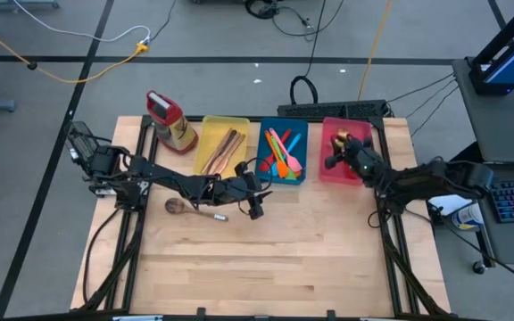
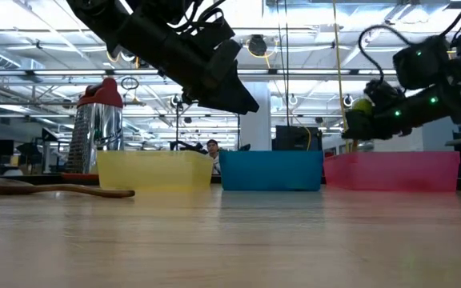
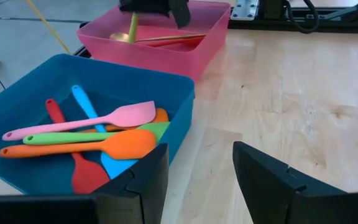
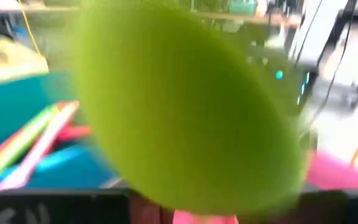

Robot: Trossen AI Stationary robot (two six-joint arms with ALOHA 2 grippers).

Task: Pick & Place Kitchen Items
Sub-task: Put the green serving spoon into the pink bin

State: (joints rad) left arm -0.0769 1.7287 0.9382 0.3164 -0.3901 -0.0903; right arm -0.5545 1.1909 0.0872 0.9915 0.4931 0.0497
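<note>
My left gripper [image 1: 257,209] is open and empty, just above the bare table by the near left corner of the blue tray [image 3: 178,87]. Several coloured plastic spatulas [image 3: 92,140] lie in that tray. One wooden spoon [image 1: 190,208] lies flat on the table left of my left gripper, and it also shows in the low view [image 2: 54,190]. More wooden utensils [image 1: 222,150] lie in the yellow tray [image 1: 209,125]. My right gripper [image 1: 335,153] is over the pink tray [image 1: 327,171], shut on a yellow-green utensil [image 3: 132,28]. My right gripper holds the yellow-green utensil from the side. Its slim shaft [image 3: 133,23] hangs down below the fingers toward the inside of the pink tray. Its broad green end [image 4: 185,106] fills the right wrist view and hides the fingers, so the place of contact does not show.
A red-capped metal item [image 1: 169,120] stands at the far left, beside the yellow tray. Thin gold utensils [image 3: 166,38] lie in the pink tray. The wide near half of the wooden table [image 1: 266,267] is bare. A person shows far off in the room [image 2: 212,148].
</note>
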